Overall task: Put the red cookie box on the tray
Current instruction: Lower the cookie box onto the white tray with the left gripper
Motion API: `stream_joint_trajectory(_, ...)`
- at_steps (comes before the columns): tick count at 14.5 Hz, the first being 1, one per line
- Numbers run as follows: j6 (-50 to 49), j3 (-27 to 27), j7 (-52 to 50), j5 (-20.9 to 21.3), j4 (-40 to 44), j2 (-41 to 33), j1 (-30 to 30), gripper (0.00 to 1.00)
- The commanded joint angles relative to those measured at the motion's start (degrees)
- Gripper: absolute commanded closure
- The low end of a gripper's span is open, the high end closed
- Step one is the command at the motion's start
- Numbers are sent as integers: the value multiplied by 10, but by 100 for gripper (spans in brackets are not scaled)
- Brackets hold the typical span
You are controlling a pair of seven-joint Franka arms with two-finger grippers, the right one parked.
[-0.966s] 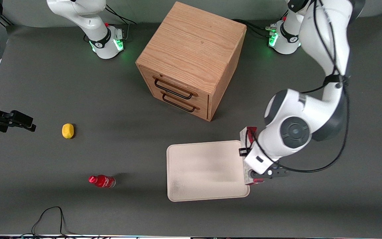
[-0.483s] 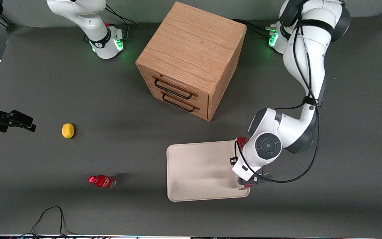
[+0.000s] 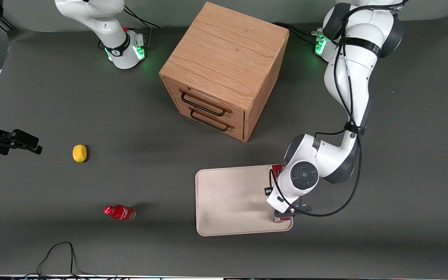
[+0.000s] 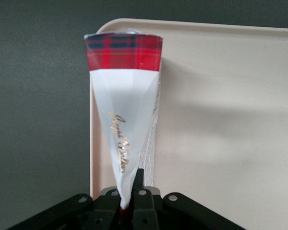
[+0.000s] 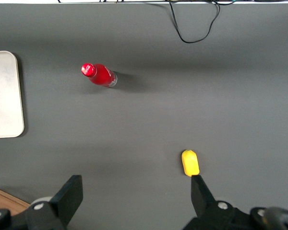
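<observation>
Cabinet: we see the wooden drawer cabinet (image 3: 224,70) well apart from the jaws, farther from the front camera, two black handles on its front.
Tray: the tray (image 3: 231,200) lies under the jaws; most of its cream floor toward the parked arm's end is bare, and its raised rim runs just beside the box.
Box: the red cookie box (image 4: 125,120) stands on edge between the jaws at the tray's rim, with a red tartan end, a white face and gold script we cannot read.
Gripper: our gripper (image 4: 129,203) is clamped narrowly on the box's thin edge.
Bottle: a small red bottle (image 3: 119,212) with illegible white lettering lies far off toward the parked arm.
Lemon: the yellow lemon (image 3: 79,153) lies farther still that way.
</observation>
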Motion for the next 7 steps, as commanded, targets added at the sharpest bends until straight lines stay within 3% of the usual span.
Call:
stream_joint_trajectory(1,7,8,-13,48,3,3,-13,0)
stream_joint_trajectory(5,-1,6,-16,40,3,-13,-11,0)
stream_joint_trajectory(7,-16,5,-12,0,3,-41,-6,0)
